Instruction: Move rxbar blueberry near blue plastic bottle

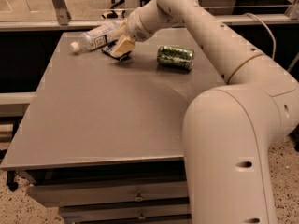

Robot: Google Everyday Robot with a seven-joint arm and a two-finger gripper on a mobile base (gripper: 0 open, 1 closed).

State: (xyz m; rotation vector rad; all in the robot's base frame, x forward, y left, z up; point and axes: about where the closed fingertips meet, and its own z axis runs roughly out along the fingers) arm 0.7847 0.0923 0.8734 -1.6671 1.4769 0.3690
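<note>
Nearest, the robot's bulky arm (233,162) fills the right side and reaches away over the grey table (93,125). Farther on, right of centre, a green can (175,57) lies on its side. To its left and slightly farther, the gripper (122,46) is down at the tabletop over the rxbar blueberry (110,51), whose dark wrapper shows at its lower edge. It is opening to release the bar. Just beyond, at the far left, the blue plastic bottle (96,36) lies on its side, cap pointing left. The bar looks already near the bottle, so this seems the placing step; next would be to lift clear without nudging the bottle
</note>
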